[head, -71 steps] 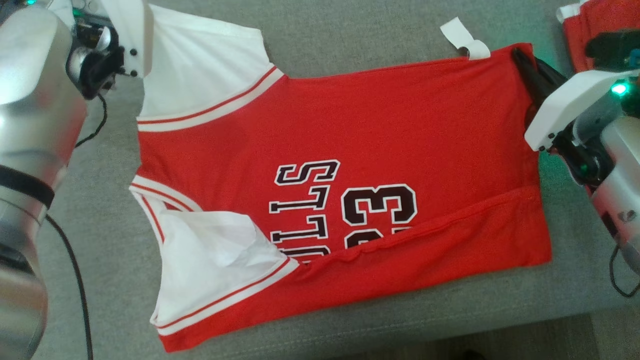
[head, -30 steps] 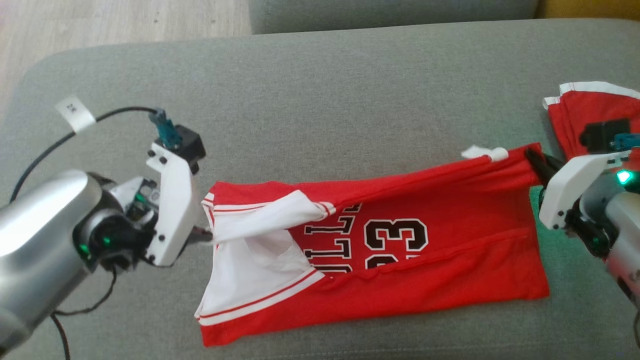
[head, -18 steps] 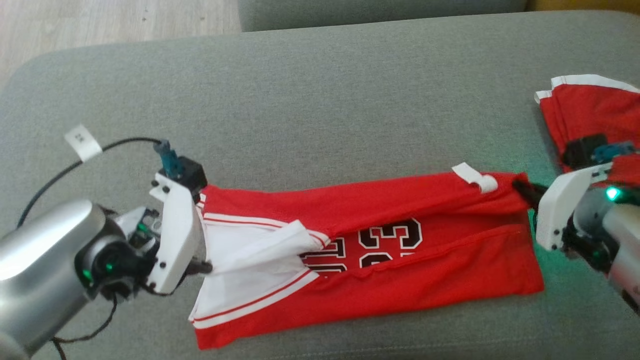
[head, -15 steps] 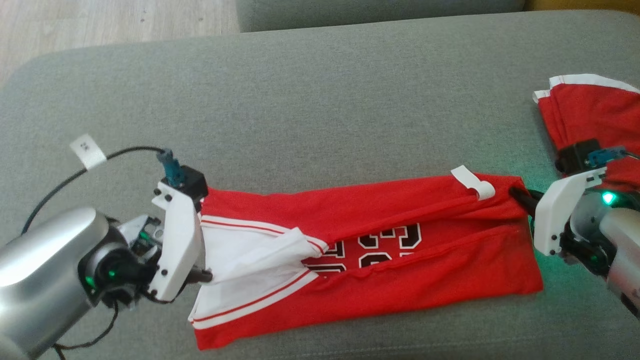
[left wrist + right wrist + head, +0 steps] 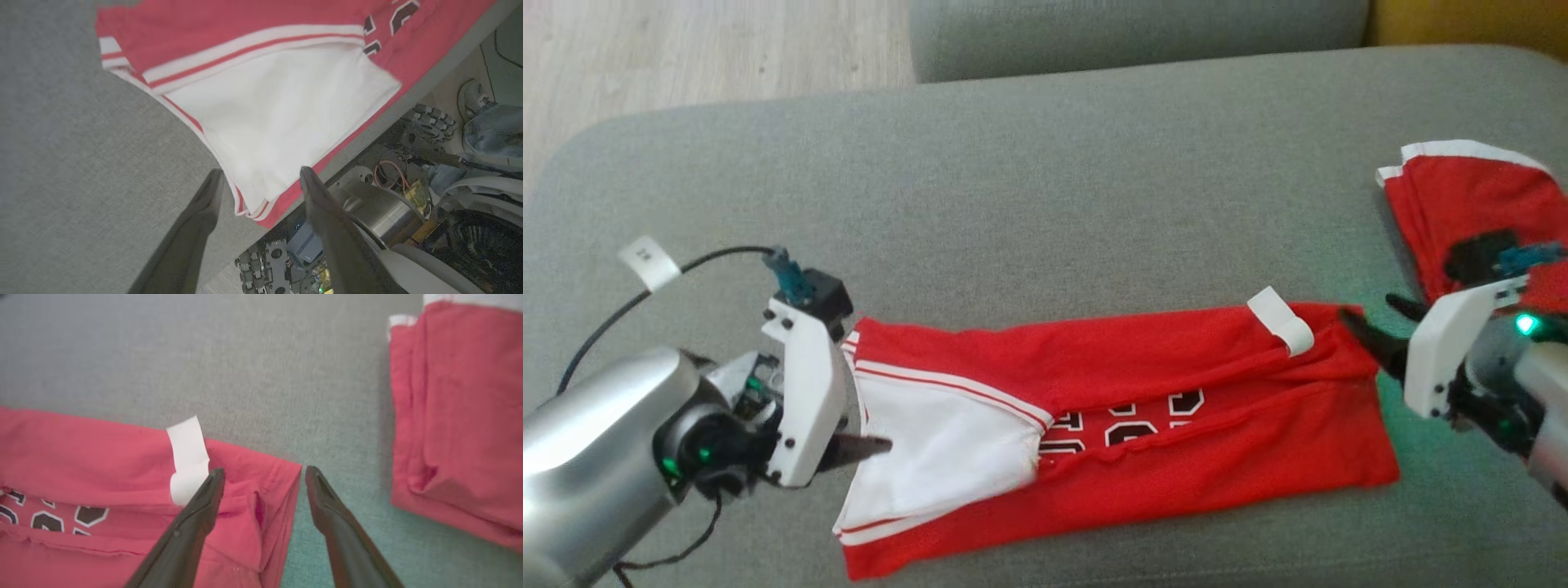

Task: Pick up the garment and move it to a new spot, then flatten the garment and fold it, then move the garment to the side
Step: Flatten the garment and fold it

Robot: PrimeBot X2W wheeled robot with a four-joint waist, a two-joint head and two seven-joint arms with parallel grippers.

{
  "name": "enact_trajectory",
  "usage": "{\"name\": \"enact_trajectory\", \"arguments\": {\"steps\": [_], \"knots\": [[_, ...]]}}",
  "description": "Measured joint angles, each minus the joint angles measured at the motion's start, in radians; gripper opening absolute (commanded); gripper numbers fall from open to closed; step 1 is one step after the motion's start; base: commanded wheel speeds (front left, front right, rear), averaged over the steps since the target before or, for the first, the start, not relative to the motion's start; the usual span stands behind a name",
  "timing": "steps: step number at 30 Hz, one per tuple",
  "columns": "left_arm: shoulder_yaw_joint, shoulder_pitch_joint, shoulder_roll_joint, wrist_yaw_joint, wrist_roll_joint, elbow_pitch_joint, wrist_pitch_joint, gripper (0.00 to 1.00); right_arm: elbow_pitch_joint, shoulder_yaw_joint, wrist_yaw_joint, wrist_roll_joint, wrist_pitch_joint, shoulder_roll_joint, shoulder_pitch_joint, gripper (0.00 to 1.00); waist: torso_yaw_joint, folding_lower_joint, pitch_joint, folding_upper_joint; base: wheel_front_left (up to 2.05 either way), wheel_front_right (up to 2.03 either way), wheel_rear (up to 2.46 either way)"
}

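1. Left gripper (image 5: 260, 177): fingers spread, nothing clamped, at white shoulder end of garment (image 5: 1176, 392).
2. Garment: folded into long strip, flat on grey cushion (image 5: 1045, 180).
3. Right gripper (image 5: 263, 470): fingers spread, straddling hem corner beside white tag (image 5: 188, 457).

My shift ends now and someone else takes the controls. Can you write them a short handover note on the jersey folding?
Left gripper: open, holding nothing, fingers either side of the jersey at its white shoulder corner.
Right gripper: open, holding nothing, at the hem corner beside the white tag.
Jersey: flat on the grey cushion, both long edges folded in, now a narrow strip with the number half covered. Another folded red garment lies to the right.
Done: laid out, lengthwise folds made.
Left: probably a fold end to end, then moving it aside.
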Motion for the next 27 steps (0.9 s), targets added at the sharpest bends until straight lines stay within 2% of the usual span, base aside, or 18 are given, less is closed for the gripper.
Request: {"name": "enact_trajectory", "arguments": {"steps": [3,6,11,14,18,22,27], "knots": [[0.032,0.000,0.000,-0.001,0.023,-0.011,-0.081,1.00,-0.028,-0.028,0.000,0.007,-0.056,-0.025,-0.002,1.00,-0.001,0.0000,-0.022,0.0000,0.00,0.00,0.00],[0.073,0.000,0.000,0.022,0.074,-0.023,-0.212,1.00,-0.052,-0.074,0.000,0.006,-0.140,-0.040,-0.009,1.00,-0.002,0.0000,-0.040,0.0000,0.00,0.00,0.00],[0.154,0.038,-0.017,0.119,0.177,-0.045,-0.491,1.00,-0.096,-0.179,0.000,-0.007,-0.328,-0.043,-0.017,1.00,-0.004,0.0000,-0.057,0.0000,0.00,0.00,0.00],[0.195,0.088,-0.036,0.191,0.237,-0.058,-0.668,1.00,-0.106,-0.255,0.000,-0.039,-0.397,-0.033,-0.007,1.00,-0.005,0.0000,-0.062,0.0000,0.00,0.00,0.00],[0.268,0.177,-0.060,0.308,0.271,-0.064,-0.887,1.00,-0.124,-0.381,0.000,-0.121,-0.421,0.011,0.061,1.00,-0.008,0.0000,-0.064,0.0000,0.00,0.00,0.00],[0.322,0.292,-0.100,0.395,0.280,-0.075,-1.060,1.00,-0.203,-0.597,0.000,-0.244,-0.421,0.091,0.194,1.00,-0.009,0.0000,-0.059,0.0000,0.00,0.00,0.00],[0.422,0.423,-0.172,0.455,0.329,-0.079,-1.112,1.00,-0.309,-0.825,0.000,-0.413,-0.421,0.192,0.394,1.00,-0.008,0.0000,-0.055,0.0000,0.00,0.00,0.00]]}}
